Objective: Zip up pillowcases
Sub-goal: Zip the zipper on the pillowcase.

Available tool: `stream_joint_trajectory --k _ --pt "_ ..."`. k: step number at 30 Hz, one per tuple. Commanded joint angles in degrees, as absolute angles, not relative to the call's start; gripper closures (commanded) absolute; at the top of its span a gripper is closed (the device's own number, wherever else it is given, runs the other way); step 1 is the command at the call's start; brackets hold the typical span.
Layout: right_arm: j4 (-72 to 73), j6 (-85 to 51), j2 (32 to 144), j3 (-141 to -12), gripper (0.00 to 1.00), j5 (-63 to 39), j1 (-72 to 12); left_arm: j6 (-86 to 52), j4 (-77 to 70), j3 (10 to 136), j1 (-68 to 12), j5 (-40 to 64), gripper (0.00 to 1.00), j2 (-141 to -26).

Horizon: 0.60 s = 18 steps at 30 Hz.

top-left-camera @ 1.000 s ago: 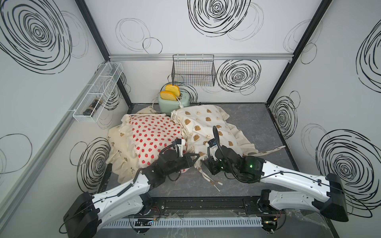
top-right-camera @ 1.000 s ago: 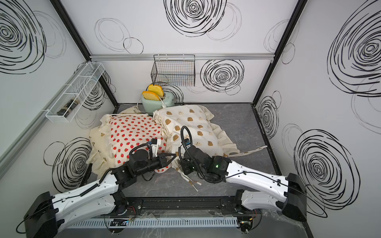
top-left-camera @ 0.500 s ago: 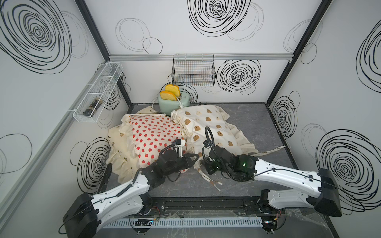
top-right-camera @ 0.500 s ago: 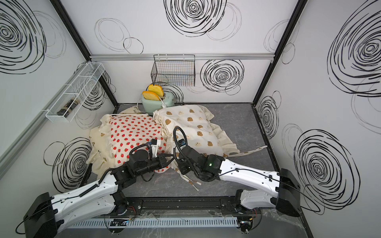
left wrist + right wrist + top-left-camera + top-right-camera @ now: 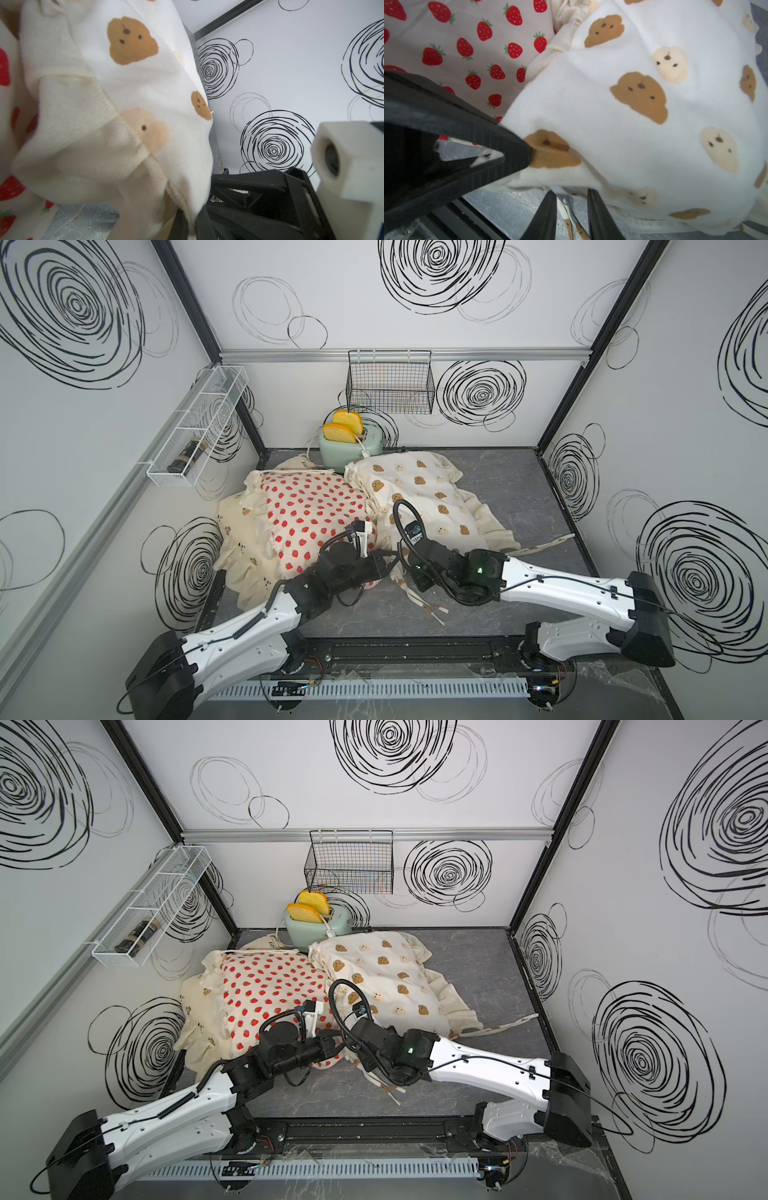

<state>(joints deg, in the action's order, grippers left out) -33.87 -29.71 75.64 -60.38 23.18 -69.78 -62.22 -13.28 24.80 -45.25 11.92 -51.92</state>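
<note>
Right wrist view shows my right gripper [image 5: 572, 194] with its jaws parted a little, over the grey tabletop [image 5: 512, 207] at the near edge of the bear-face pillowcase [image 5: 643, 135]. A cream tie strip [image 5: 566, 208] lies in the gap, and I cannot tell whether either finger touches it. My left gripper [image 5: 190, 220] is pressed together on that same pillowcase's corner, the cloth running in a fold between its jaws. In both top views the bear-face pillowcase lies mid-tabletop, its side against the strawberry pillowcase [image 5: 307, 510], which rests on the small-bear pillowcase [image 5: 243, 526] on my left side.
</note>
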Motion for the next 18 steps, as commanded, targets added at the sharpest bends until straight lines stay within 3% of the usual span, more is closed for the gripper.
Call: stream_joint_trajectory --k 1,13,18 --pt "-37.24 -30.85 72.54 -59.77 0.70 25.22 -68.68 -62.27 -15.06 27.16 -44.97 12.83 1.00 -50.73" --pt "-31.85 -28.93 63.56 -54.81 0.71 17.43 -65.83 -62.38 -15.69 27.60 -44.88 12.77 1.00 -51.42" --pt "-19.54 -35.41 58.47 -47.57 0.70 -0.06 -62.64 -62.54 -15.95 27.28 -44.90 12.59 1.00 -51.33"
